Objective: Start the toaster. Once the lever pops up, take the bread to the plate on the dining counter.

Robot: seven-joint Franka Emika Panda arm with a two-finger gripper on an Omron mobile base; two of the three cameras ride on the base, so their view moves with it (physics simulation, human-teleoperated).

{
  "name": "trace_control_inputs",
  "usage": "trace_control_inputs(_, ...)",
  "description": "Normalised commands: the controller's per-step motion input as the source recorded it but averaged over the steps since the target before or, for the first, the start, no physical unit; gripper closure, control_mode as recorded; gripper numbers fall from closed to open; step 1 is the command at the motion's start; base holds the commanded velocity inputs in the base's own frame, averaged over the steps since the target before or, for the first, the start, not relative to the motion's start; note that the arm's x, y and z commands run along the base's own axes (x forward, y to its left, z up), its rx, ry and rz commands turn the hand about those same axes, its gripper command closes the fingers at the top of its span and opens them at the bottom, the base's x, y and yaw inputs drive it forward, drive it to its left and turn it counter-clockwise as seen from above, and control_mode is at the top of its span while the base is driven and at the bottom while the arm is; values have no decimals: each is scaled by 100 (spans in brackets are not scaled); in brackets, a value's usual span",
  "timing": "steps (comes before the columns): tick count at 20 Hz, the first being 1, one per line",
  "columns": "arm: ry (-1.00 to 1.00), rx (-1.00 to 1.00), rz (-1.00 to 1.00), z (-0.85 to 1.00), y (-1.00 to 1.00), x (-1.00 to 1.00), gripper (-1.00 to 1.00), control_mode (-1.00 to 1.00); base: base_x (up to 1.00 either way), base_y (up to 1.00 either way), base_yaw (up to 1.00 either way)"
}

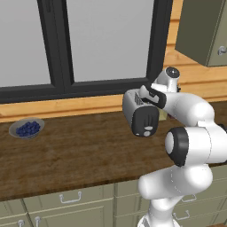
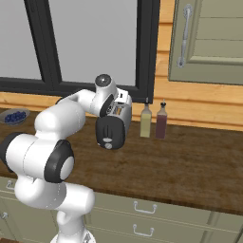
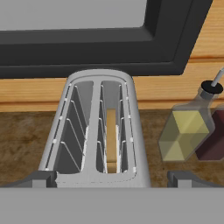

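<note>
Toaster [image 3: 98,131] was found standing on the dark wood-grain bench [image 1: 66,155], close under the black-framed window [image 1: 88,44], with its dark grey end panel turned toward the robot in both base views. Two slots were seen from above in the hand view. The bread [image 3: 111,140], a tan-brown slice, was seated upright in the right-hand slot as that view showed it, sunk below the rim; the other slot was seen with bare wire guides.

The gripper [image 3: 111,181] was observed poised directly above the near end of the toaster. Its jaws were spread wide, one dark fingertip [image 3: 39,179] outside each long side of the toaster body, nothing being held. Contact with the toaster could not be determined.

Two bottles were noted just beside the toaster on the bench: one of yellow liquid [image 2: 145,121] and one of dark red liquid [image 2: 162,121], standing side by side. A grey bowl of blueberries [image 1: 27,128] was recorded well apart, toward the far left of the bench in the left base view.
</note>
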Motion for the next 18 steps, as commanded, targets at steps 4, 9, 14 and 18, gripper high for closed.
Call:
trace_control_inputs(4, 0, 0, 0, 0, 0, 0, -100, -100, 0, 0, 0)
trace_control_inputs(9, 0, 0, 0, 0, 0, 0, -100, -100, 0, 0, 0)
trace_control_inputs(14, 0, 0, 0, 0, 0, 0, -100, -100, 0, 0, 0)
trace_control_inputs(18, 0, 0, 0, 0, 0, 0, -100, -100, 0, 0, 0)
